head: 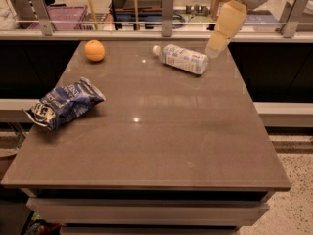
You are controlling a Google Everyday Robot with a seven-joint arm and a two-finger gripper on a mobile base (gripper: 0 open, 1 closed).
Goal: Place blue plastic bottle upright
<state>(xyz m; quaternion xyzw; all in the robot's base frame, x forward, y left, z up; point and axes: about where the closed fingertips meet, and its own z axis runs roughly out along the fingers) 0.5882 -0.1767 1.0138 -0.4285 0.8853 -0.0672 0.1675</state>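
**Pincer above the level of the lying bottle, grasp not yet made**

Pincer (pixel 215 47) hangs over the far right part of the counter (pixel 171 146). Its tip is well above the level of the blue plastic bottle (pixel 183 59) and, as far as I can judge, is not touching it. Whether the pincer is released or clenched I cannot tell. It is not holding the bottle, which rests on the surface by itself.

The bottle lies on its side near the far edge. Its white cap points to the left and a little away, and its base is turned toward the pincer.

I think the bottle will handle as a light thing. The wall looks thin and clear, so a hard squeeze would probably dent it. The body is round and smooth, so it may roll or slip away if it is pushed from one side only. Whether it holds liquid I cannot say.

The best place to take hold seems to be across the middle of the body, on the label. The cap looks too small, and the base must stay free to meet the counter.

The orange (pixel 94 50) sits at the far left, and the snack bag (pixel 63 103) lies at the left edge. Both are well apart from the bottle.
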